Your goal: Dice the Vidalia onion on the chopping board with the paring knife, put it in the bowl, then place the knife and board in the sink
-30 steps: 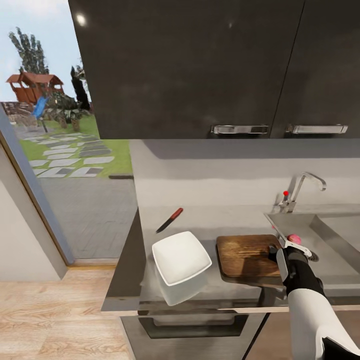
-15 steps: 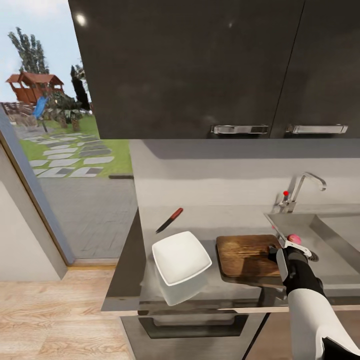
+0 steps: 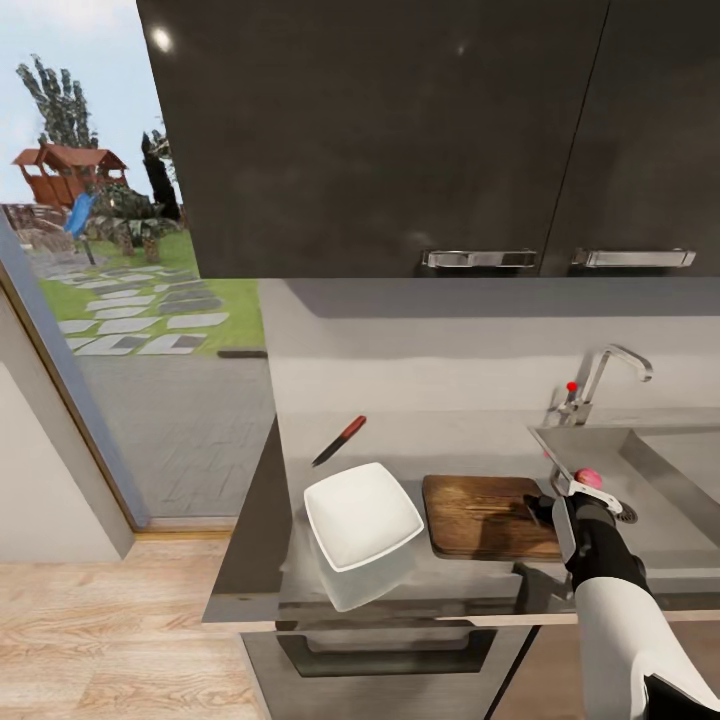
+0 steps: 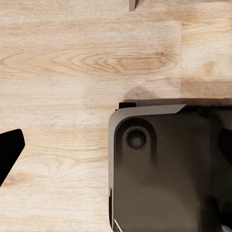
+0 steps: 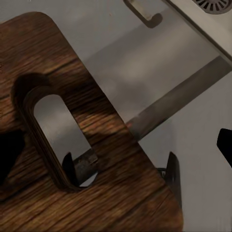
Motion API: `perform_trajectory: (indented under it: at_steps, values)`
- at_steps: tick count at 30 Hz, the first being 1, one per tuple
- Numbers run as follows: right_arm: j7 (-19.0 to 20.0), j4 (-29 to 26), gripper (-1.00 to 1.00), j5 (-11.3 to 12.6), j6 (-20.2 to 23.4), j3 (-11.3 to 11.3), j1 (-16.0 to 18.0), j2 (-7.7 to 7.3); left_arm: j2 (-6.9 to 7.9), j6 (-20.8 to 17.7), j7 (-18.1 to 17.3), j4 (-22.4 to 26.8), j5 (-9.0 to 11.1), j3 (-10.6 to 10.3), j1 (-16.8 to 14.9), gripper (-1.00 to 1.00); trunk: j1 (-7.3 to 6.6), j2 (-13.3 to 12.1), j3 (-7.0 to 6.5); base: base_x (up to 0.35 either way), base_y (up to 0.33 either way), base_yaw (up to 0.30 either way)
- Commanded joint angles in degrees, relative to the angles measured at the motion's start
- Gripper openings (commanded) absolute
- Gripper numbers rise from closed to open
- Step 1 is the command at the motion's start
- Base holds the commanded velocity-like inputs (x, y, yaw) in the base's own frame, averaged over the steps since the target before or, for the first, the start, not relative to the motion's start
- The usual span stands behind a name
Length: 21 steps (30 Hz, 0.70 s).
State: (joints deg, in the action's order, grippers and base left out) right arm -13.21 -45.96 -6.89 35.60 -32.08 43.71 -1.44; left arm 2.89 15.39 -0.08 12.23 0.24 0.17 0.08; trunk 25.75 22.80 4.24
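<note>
The brown chopping board (image 3: 478, 517) lies flat on the grey countertop (image 3: 300, 470), just right of the white bowl (image 3: 362, 515). My right gripper (image 3: 547, 508) hovers at the board's right end, by its handle slot (image 5: 58, 125). It is open, with its dark fingers (image 5: 10, 152) spread wide and nothing between them. The pinkish Vidalia onion (image 3: 588, 478) sits in the sink (image 3: 690, 500) close to the drain, right behind that gripper. The paring knife (image 3: 340, 440) with its red handle rests on the countertop behind the bowl. My left gripper (image 4: 118, 145) is open, pointing down at the floor.
A chrome faucet (image 3: 605, 375) with a small red knob stands behind the sink. Dark upper cabinets (image 3: 400, 130) hang overhead. The countertop ends at the left near a glass door onto a garden. The left wrist view looks at wooden floor (image 4: 72, 58) and a dark part of my base (image 4: 164, 174).
The chopping board, earlier raised and tilted at my right gripper, now lies flat and sits slightly further left. The right arm has barely moved.
</note>
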Motion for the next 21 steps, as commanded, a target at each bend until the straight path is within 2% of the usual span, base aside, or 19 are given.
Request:
perform_trajectory:
  at_steps: [1, 4, 7, 9, 12, 21]
  values:
    - [0.22, -0.1, 1.0, -0.44, 0.38, -0.08, 0.06, 0.03, 0.01, 0.08, -0.01, 0.08, 0.02, 0.01, 0.01, 1.0, 0.04, 0.12, 0.11, 0.0, 0.0, 0.0]
    - [0.37, -0.4, 1.0, 0.0, 0.36, -0.02, 0.06, -0.02, 0.01, 0.08, -0.01, 0.07, 0.02, 0.01, 0.01, 1.0, 0.04, 0.12, 0.11, 0.0, 0.0, 0.0]
    - [0.84, -3.35, 1.0, 0.21, 0.39, 0.28, 0.06, -0.08, -0.02, 0.08, -0.01, 0.07, 0.02, 0.01, 0.01, 1.0, 0.04, 0.12, 0.11, 0.0, 0.0, 0.0]
    - [3.35, -8.81, 1.0, 0.25, 0.74, 0.68, 0.06, -0.08, 0.0, 0.08, -0.01, 0.07, 0.02, 0.01, 0.01, 1.0, 0.04, 0.12, 0.11, 0.0, 0.0, 0.0]
    - [7.49, -12.28, 1.0, 0.2, 1.05, 0.98, 0.06, -0.02, -0.02, 0.08, -0.01, 0.07, 0.02, 0.01, 0.01, 1.0, 0.04, 0.12, 0.11, 0.0, 0.0, 0.0]
    - [17.78, -14.63, 1.0, -0.54, 1.75, 1.87, 0.06, -0.3, -0.07, 0.08, -0.01, 0.13, 0.02, 0.01, 0.01, 1.0, 0.04, 0.12, 0.11, 0.0, 0.0, 0.0]
